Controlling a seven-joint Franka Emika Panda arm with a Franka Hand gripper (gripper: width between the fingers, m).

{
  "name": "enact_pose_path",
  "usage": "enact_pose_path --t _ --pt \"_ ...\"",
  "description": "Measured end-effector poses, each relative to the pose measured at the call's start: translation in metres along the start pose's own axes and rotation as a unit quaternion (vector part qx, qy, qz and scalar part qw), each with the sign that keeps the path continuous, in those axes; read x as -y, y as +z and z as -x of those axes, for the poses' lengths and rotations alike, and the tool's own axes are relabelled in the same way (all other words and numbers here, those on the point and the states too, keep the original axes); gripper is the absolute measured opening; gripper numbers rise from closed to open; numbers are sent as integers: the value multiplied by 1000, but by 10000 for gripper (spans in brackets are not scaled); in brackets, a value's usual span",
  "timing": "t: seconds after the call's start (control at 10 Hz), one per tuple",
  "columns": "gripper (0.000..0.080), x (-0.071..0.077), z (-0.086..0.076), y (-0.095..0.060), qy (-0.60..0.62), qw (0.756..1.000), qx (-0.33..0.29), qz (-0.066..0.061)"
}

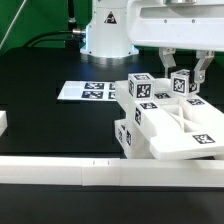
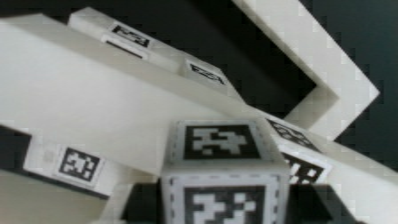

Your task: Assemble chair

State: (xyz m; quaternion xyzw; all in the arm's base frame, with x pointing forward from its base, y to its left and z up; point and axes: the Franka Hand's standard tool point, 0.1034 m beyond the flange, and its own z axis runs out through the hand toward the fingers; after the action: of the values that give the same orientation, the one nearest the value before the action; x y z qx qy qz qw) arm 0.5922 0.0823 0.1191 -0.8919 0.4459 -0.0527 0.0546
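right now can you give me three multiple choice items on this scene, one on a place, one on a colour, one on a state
1. Where does the marker board lie?
A. on the table toward the exterior view's left of the chair
B. on top of the chair
C. in the tool

2. What colour are the chair parts?
A. red
B. white
C. black

3. How is the tool?
A. wide open over bare table
B. out of sight
C. shut on a tagged post

Key: 1 A, it lies flat on the dark table apart from the chair; 2 B, every block is white; 3 C, fingers flank the post.

Chair [image 1: 165,125] beside marker board [image 1: 88,91]
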Motion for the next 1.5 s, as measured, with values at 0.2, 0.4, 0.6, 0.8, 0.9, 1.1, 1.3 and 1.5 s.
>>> enact_pose_path --t 0.2,0.4,0.6,0.8,0.9,1.1,1.3,1.5 --pt "284 0 1 0 25 1000 1 0" --pt "441 0 1 0 5 1000 1 0" --pt "568 0 1 0 -37 999 0 0" --pt "645 0 1 0 -116 993 0 0" --pt "645 0 0 0 -146 989 0 1" --pt "649 2 1 -3 -265 964 4 14" --pt "649 8 2 -7 -324 946 7 24" --pt "649 10 6 -7 -395 918 6 29"
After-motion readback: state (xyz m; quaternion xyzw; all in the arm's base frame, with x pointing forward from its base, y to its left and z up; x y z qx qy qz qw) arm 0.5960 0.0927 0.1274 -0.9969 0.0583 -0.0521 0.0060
